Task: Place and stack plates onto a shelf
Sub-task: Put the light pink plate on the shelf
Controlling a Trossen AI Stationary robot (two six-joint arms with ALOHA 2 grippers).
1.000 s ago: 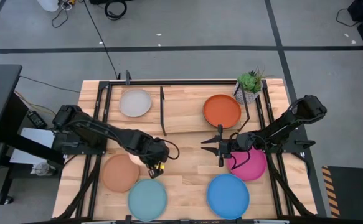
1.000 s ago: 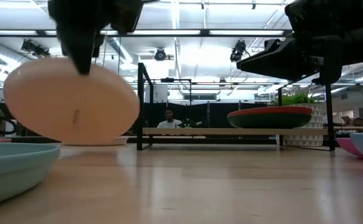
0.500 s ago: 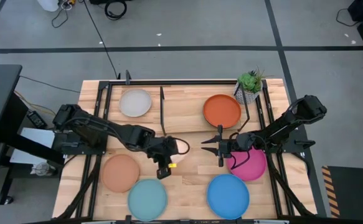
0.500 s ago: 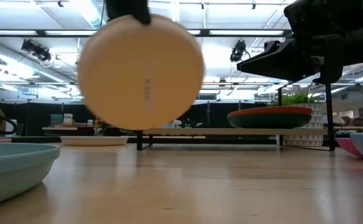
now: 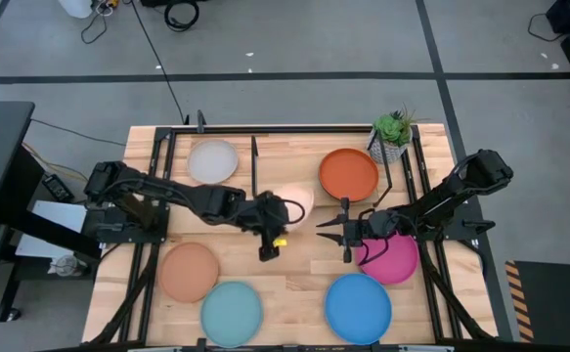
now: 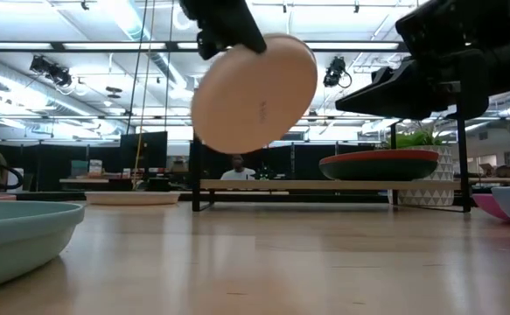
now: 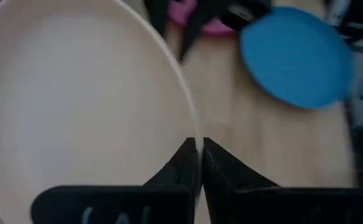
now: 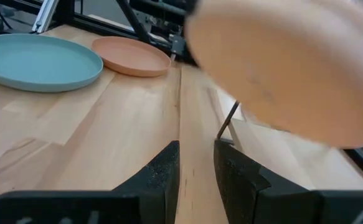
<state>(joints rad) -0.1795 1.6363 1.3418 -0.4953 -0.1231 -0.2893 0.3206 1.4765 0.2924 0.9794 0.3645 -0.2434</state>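
My left gripper (image 5: 277,217) is shut on the pale peach plate (image 5: 296,202), held in the air over the table's middle, just in front of the shelf (image 5: 285,191). The plate also shows in the low view (image 6: 255,92) and the left wrist view (image 7: 75,106). My right gripper (image 5: 322,229) is open and empty, a little to the right of the plate, beside the magenta plate (image 5: 392,259). The grey-white plate (image 5: 212,161) lies on the table left of the shelf, and on the shelf lies the orange plate (image 5: 348,173), which rests on a dark plate (image 6: 377,173). My left gripper pinches the peach plate's rim (image 7: 197,132) between its two fingers. The fingers come from the table's left, slanting down, onto the plate's upper edge (image 6: 228,48). The plate is lifted clear of the table and hangs steeply tilted below the fingers.
The tan plate (image 5: 189,271), the light blue plate (image 5: 232,311) and the bright blue plate (image 5: 358,306) lie flat on the table's near part. A potted green plant (image 5: 392,135) stands at the shelf's far right corner. A black rod (image 5: 255,176) marks the shelf's left end.
My left gripper has carried the peach plate from above the tan plate toward the table's right and far edge, and upward. The plate has stayed on edge in the hold and now hangs near the shelf's front.
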